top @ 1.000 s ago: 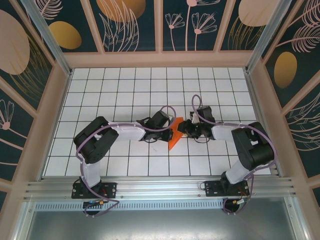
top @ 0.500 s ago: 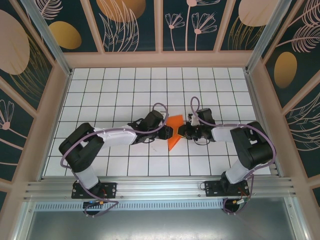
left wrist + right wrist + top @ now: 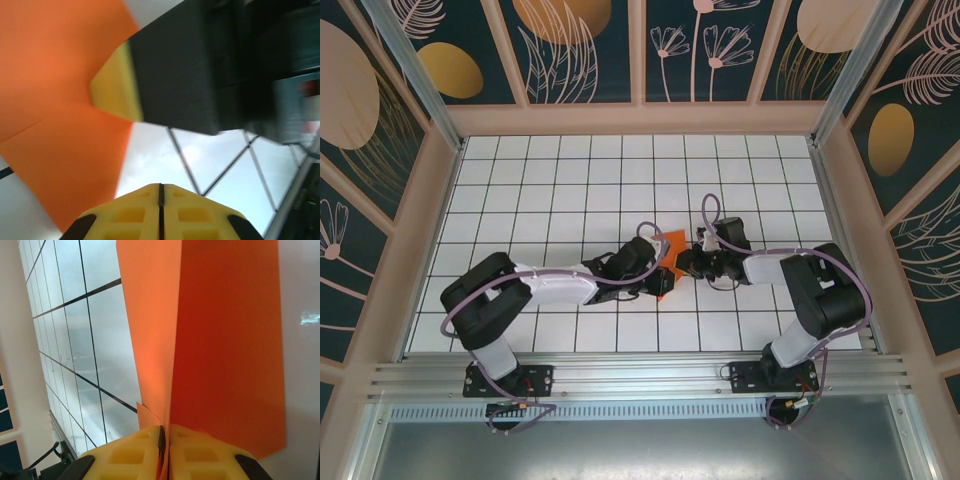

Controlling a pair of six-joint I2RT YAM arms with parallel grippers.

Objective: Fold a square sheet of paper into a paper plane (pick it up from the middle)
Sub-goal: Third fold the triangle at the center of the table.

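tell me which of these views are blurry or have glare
top external: sharp and evenly lit, thin bright orange sheet of paper crisp; left wrist: soft all over, black block with yellow tip smeared; right wrist: paper in focus, pale glare across the white grid tiles

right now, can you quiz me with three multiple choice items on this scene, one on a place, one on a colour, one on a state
1. Where is the square sheet of paper?
A) mid-table, between the left claw and the right claw
B) at the far left corner
C) off the table

2. What colour is it?
A) white
B) blue
C) orange

3. What is the right claw doing?
A) open above the paper
B) shut on the paper
C) shut on nothing

Answers:
1 A, the top view shows it between both claws on the grid table.
2 C, it is bright orange in every view.
3 B, the right wrist view shows the sheet pinched between its yellow fingers.
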